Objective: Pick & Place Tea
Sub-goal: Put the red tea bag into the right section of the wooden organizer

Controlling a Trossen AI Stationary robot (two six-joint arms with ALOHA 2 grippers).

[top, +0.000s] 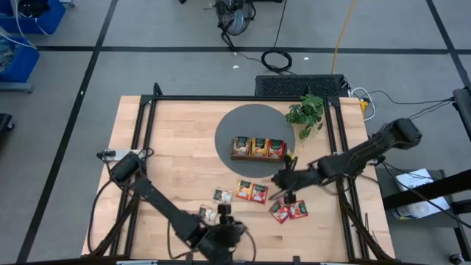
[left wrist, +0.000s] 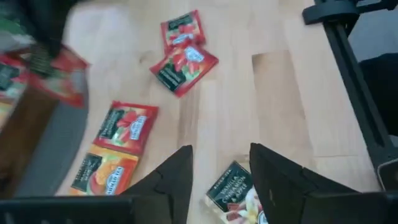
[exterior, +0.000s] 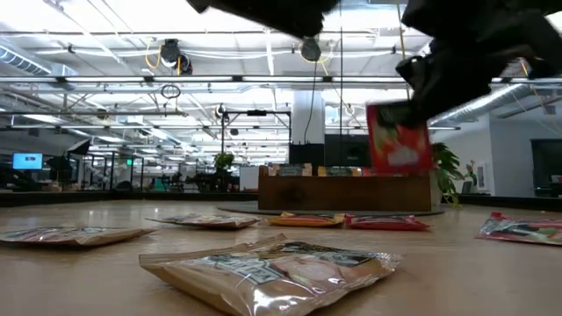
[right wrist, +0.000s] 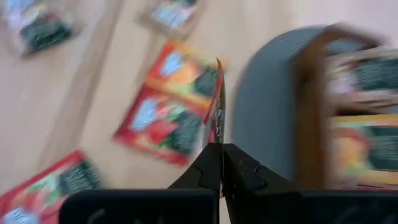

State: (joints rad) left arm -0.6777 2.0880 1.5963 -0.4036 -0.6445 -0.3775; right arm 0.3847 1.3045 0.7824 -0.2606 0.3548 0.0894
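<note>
My right gripper (top: 283, 179) is shut on a red tea packet (exterior: 399, 145), held in the air near the near edge of the grey round mat (top: 235, 121). A wooden tray (top: 257, 156) on the mat holds several packets standing in its compartments. Loose packets lie flat on the table: an orange one (top: 244, 190), red ones (top: 259, 193) (top: 288, 210) and beige-green ones (top: 223, 196) (top: 208, 215). My left gripper (top: 223, 215) is open near the table's near edge, its fingers (left wrist: 177, 171) above a beige-green packet (left wrist: 239, 199), touching nothing. My right gripper pinches the red packet between its two fingers at one edge (right wrist: 219, 134); in the right wrist view the packet shows edge-on. The packet hangs upright below the fingers, its upper part (exterior: 386, 112) in the hold. It is lifted clear of the table.
A green leafy plant (top: 307, 112) stands at the mat's far right. Black frame rails (top: 346, 169) run along the table's left and right sides. Bare wood lies on the table's left half.
</note>
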